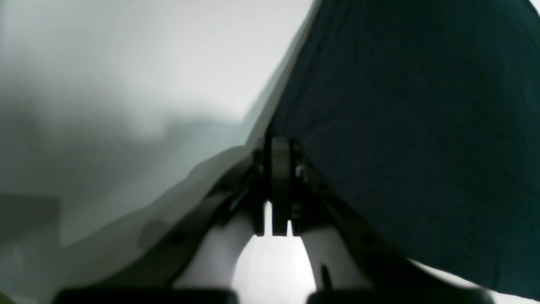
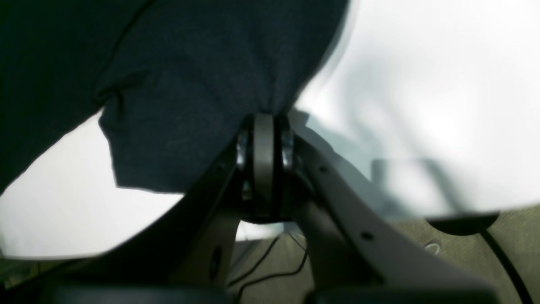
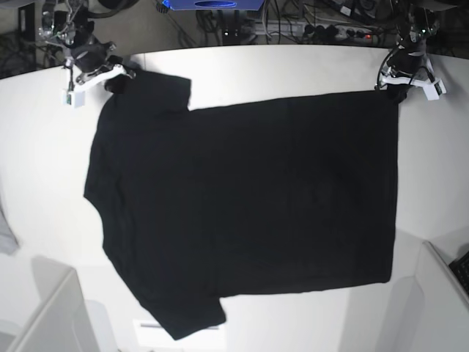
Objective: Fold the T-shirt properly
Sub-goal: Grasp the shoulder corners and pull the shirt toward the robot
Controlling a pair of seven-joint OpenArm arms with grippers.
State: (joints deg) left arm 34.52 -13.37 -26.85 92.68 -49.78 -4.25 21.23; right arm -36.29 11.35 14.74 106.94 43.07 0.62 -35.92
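Observation:
The black T-shirt [image 3: 242, 198] lies spread flat on the white table [image 3: 44, 169], plain side up, sleeves toward the left and hem toward the right. My right gripper [image 3: 117, 79] is at the far left corner, shut on the cloth by the far sleeve. In the right wrist view its fingers [image 2: 263, 122] are pressed together with dark fabric [image 2: 190, 84] bunched at the tip. My left gripper [image 3: 396, 88] is at the far right hem corner. In the left wrist view its fingers [image 1: 280, 145] are closed on the edge of the cloth [image 1: 400, 126].
Cables and a power strip [image 3: 322, 29] lie beyond the table's far edge. White box-like edges stand at the near left [image 3: 51, 315] and near right [image 3: 440, 293]. A grey bit of cloth [image 3: 6, 235] shows at the left border.

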